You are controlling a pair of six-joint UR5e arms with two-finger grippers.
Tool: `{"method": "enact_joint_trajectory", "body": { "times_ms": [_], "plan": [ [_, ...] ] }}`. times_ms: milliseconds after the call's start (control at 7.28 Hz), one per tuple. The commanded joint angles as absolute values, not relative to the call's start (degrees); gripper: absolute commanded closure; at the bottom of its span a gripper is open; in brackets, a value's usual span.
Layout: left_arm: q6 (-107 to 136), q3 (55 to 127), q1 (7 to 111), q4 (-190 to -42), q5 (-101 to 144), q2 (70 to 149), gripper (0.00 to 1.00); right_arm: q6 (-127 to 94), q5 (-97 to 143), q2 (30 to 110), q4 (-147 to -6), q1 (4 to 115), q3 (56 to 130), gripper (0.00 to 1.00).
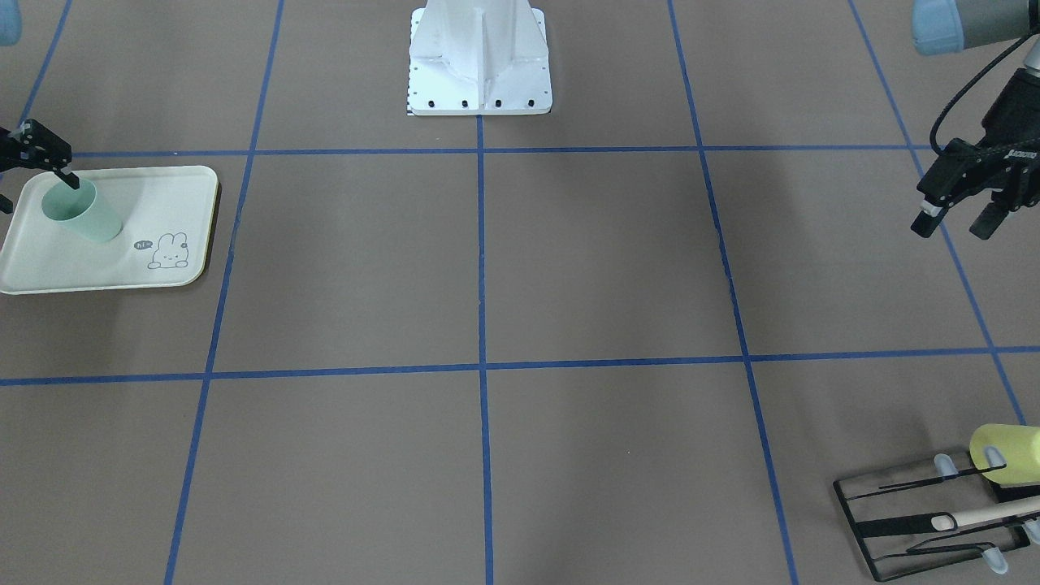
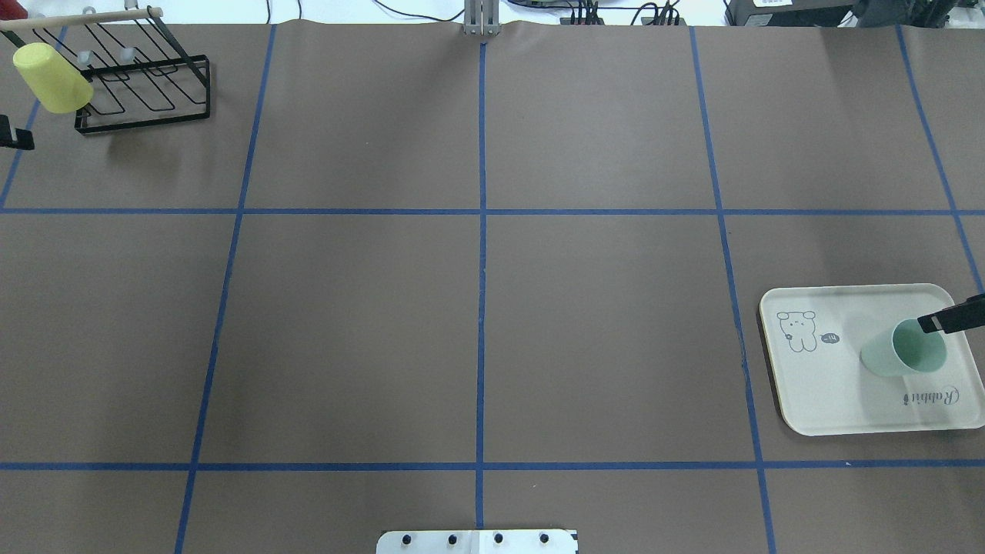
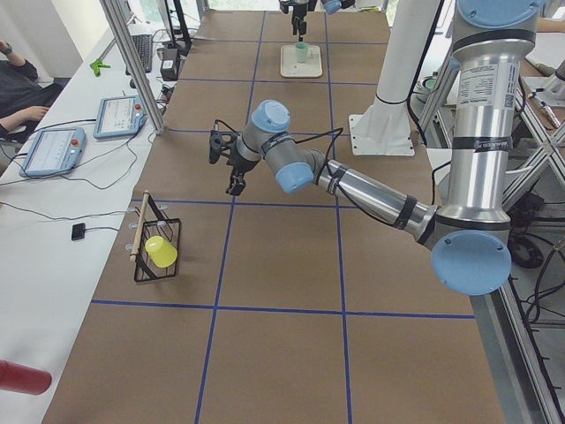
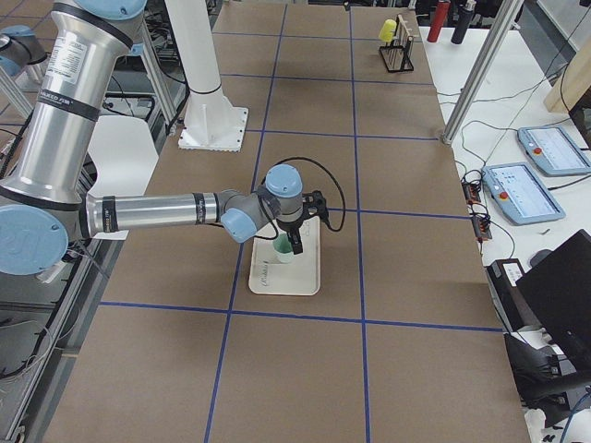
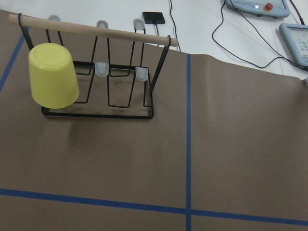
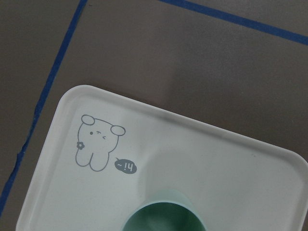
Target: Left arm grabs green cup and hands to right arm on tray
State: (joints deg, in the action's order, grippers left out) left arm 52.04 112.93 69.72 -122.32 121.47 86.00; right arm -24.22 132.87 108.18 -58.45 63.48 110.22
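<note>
On the tray (image 1: 97,272) sits the green cup (image 1: 85,215), the right gripper (image 1: 38,195) apart astride its rim: release looks done. Next, lift straight clear; the left gripper (image 1: 955,226) gapes empty.

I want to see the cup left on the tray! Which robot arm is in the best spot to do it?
The right. The right gripper has a finger at the green cup's rim, over the tray; the left gripper hangs open, far away.

Yellow cup (image 5: 53,76) on black wire rack (image 5: 96,116)
</note>
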Motion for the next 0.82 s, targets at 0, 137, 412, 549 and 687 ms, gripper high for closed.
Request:
{"method": "enact_joint_trajectory", "body": {
  "times_ms": [0, 137, 412, 549, 687],
  "plan": [
    [40.93, 112.85, 72.41, -122.26, 123.30, 78.79, 0.00, -17.54, 134.03, 105.66, -68.14, 68.53, 110.48, 0.00],
    [34.60, 112.42, 73.64, -122.34, 124.01, 74.31, 0.00, -10.79, 133.86, 103.73, -75.86, 72.03, 110.30, 0.00],
    [24.57, 111.28, 76.97, -122.34, 128.54, 68.22, 0.00, 5.19, 133.16, 97.25, -93.69, 80.56, 109.69, 0.00],
    [16.08, 109.70, 81.34, -122.26, 131.28, 66.72, 0.00, 9.80, 132.72, 93.73, -100.57, 83.12, 108.47, 0.00],
    [9.65, 108.64, 83.91, -120.86, 131.40, 66.62, 0.00, 10.71, 132.71, 93.69, -100.72, 84.19, 107.94, 0.00]
  ]
}}
